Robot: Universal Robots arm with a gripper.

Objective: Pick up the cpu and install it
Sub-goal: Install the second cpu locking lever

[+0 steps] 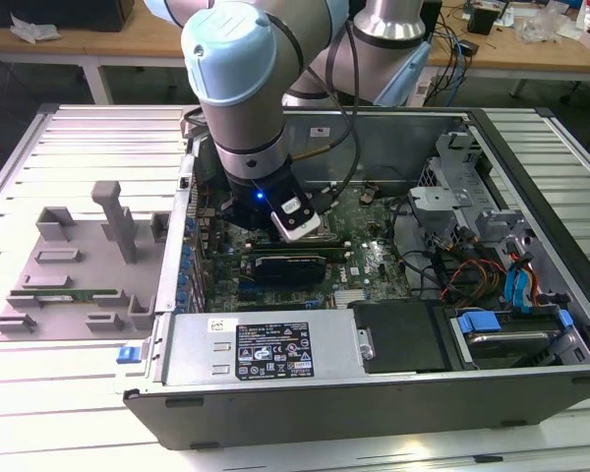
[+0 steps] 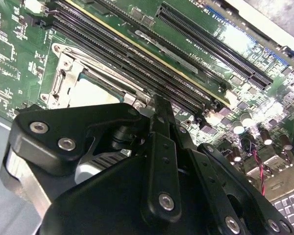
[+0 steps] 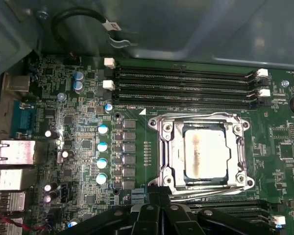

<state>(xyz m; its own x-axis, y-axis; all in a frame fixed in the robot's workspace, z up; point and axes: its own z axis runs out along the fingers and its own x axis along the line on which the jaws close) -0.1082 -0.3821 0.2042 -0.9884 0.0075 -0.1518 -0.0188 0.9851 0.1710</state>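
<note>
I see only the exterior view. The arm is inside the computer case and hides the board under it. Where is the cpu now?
Observer: In the first wrist view, the cpu lies flat inside the socket, with the metal frame all around it.
Operator: Does the gripper hold it?
Observer: No. The gripper is at the socket's edge, and the cpu's whole top is uncovered.
Operator: Is the top clean?
Observer: Not fully. A brownish smear runs across the silver top.
</note>
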